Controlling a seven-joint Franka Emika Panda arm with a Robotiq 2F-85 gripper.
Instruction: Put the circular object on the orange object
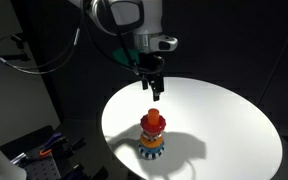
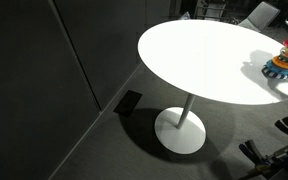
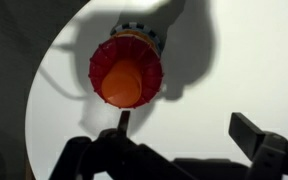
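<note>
The red ring [image 1: 154, 124] sits on the stacking toy, around the orange peg [image 1: 154, 115], above the yellow and blue scalloped rings [image 1: 153, 146]. In the wrist view the red ring [image 3: 152, 62] encircles the orange peg [image 3: 124, 82], seen from above. The toy also shows at the right edge of an exterior view [image 2: 284, 60]. My gripper [image 1: 156, 92] hangs above and behind the toy, apart from it. Its fingers [image 3: 184, 128] are open and hold nothing.
The toy stands near the front edge of a round white table [image 1: 224, 120], which has a pedestal base [image 2: 181, 130]. Dark floor and walls surround it. Equipment lies at the lower left [image 1: 44, 150]. A dark flat object [image 2: 129, 102] lies on the floor.
</note>
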